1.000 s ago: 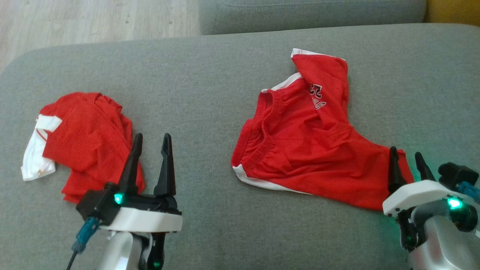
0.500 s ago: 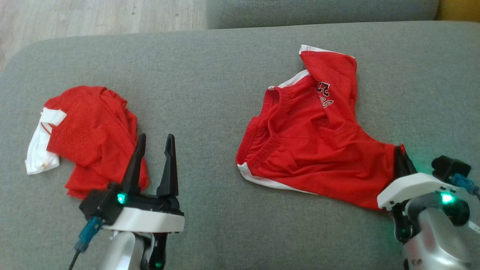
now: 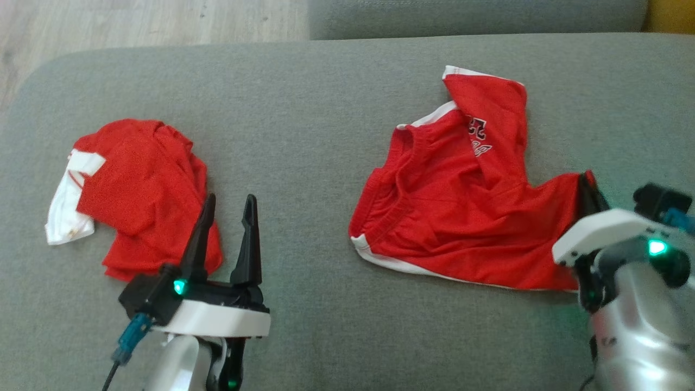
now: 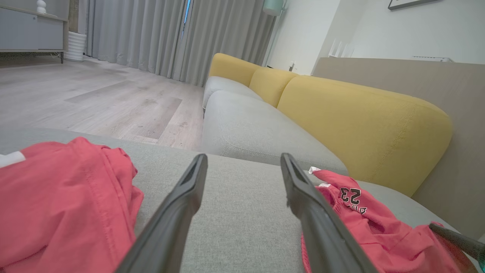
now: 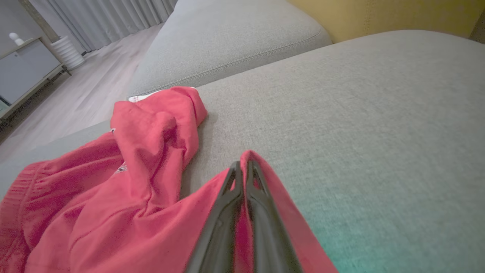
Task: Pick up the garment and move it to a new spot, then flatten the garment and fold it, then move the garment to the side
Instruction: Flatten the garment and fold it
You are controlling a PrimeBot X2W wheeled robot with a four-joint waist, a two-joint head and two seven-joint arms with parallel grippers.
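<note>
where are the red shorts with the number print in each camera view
head view: right of centre, red shorts on the grey seat.
left wrist view: lower right.
right wrist view: lower left to centre.
shared landmark: the right tool pinching their corner.

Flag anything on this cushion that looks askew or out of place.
Nothing spilled or torn. The numbered red garment lies rumpled, one part folded over itself, its corner pinched in the shut right gripper. A second red garment sits bunched in a heap beside the open left gripper.
</note>
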